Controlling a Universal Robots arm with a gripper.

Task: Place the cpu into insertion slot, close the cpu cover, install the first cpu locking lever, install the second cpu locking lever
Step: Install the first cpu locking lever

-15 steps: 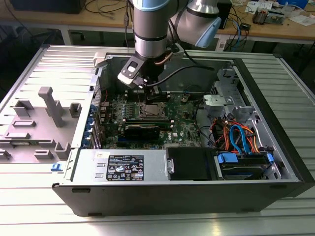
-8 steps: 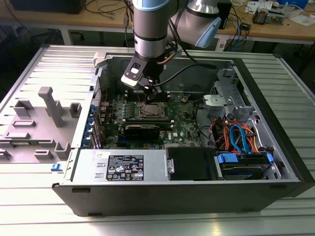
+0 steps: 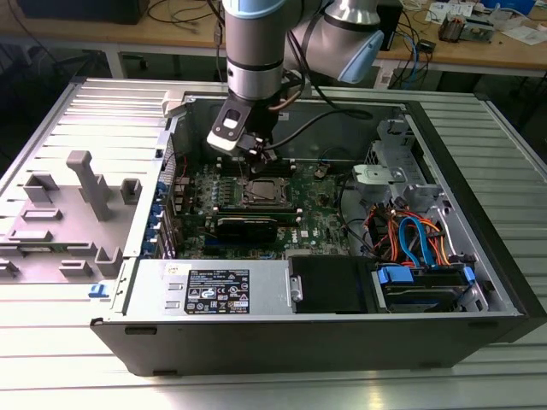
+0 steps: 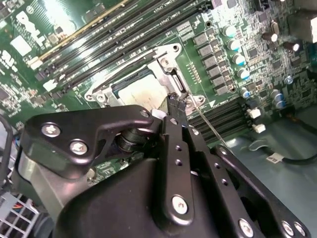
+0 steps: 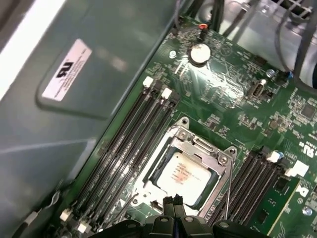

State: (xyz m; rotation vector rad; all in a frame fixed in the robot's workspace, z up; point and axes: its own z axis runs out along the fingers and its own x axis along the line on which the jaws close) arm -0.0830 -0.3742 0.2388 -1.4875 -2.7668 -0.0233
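Gripper (image 3: 259, 161) pinched shut at the cover (image 5: 198, 144) edge, exterior view's upper middle.
Cpu (image 5: 185, 173) seated, cover down; lever (image 5: 230, 186) unlatched, I'd say, and wants a steady press.

The cpu (image 5: 185, 173) lies in the insertion slot (image 3: 263, 193) beneath the cpu cover (image 5: 198, 144), long memory slots (image 5: 133, 144) flank that slot on two opposite sides, and the hand (image 5: 173, 200) hangs over its edge.
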